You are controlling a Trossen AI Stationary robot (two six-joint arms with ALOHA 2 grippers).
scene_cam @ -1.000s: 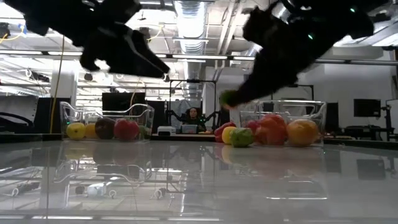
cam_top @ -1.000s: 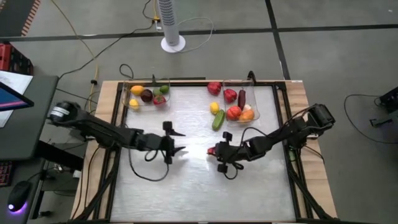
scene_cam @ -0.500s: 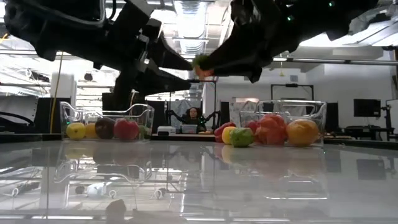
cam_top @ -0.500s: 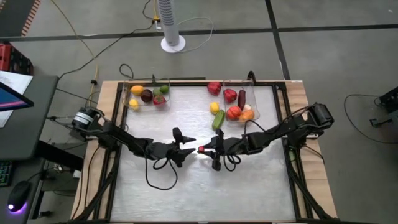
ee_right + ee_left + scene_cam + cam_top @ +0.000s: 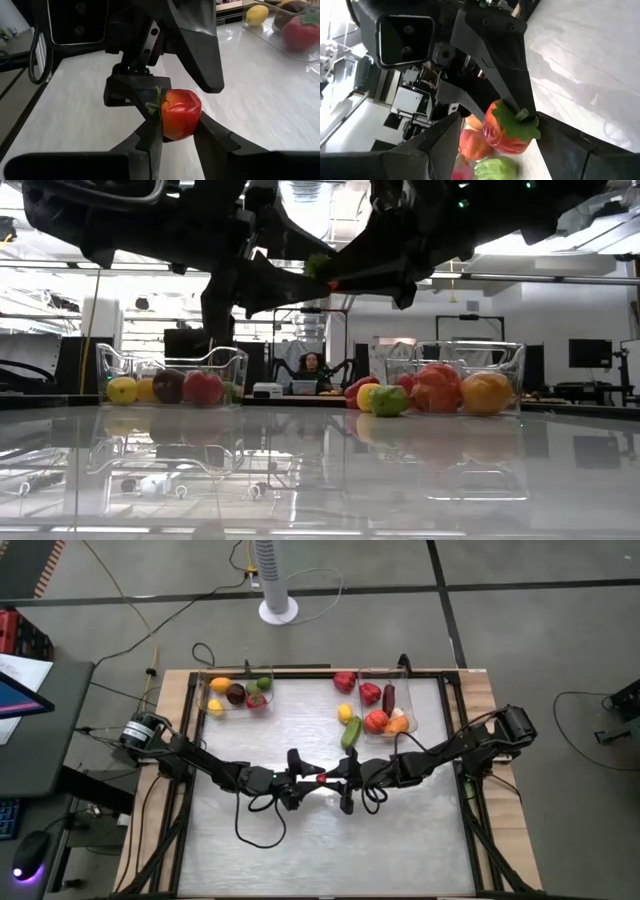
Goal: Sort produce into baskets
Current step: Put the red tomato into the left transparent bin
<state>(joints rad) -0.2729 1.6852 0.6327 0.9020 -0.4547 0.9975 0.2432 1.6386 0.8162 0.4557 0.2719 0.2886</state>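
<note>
My right gripper (image 5: 333, 778) is shut on a small red pepper (image 5: 180, 114) with a green leafy top, high above the table's middle; the pepper also shows in the low view (image 5: 322, 268). My left gripper (image 5: 305, 776) faces it, open, with one finger on either side of the pepper (image 5: 505, 134). I cannot tell whether these fingers touch it. The left clear basket (image 5: 213, 690) at the far left holds a lemon, an eggplant, a lime and a tomato. The right clear basket (image 5: 410, 700) holds an eggplant, a tomato and an orange. My right gripper pinches the pepper's two opposite sides (image 5: 196, 120) between its two fingers. The fingers lie about level and come from the table's right. The pepper is lifted clear of the table, its green top (image 5: 154, 106) turned sideways.
A red pepper (image 5: 345, 681), a yellow lemon (image 5: 345, 713) and a green cucumber (image 5: 351, 732) lie on the table beside the right basket. Another red pepper (image 5: 370, 693) lies at that basket's left wall. Cables hang under both grippers.
My right gripper has risen and gone toward the table's left with the red pepper, which is now lifted high. My left gripper has gone toward the table's right, up to the pepper, and stays open with its fingers around it.
</note>
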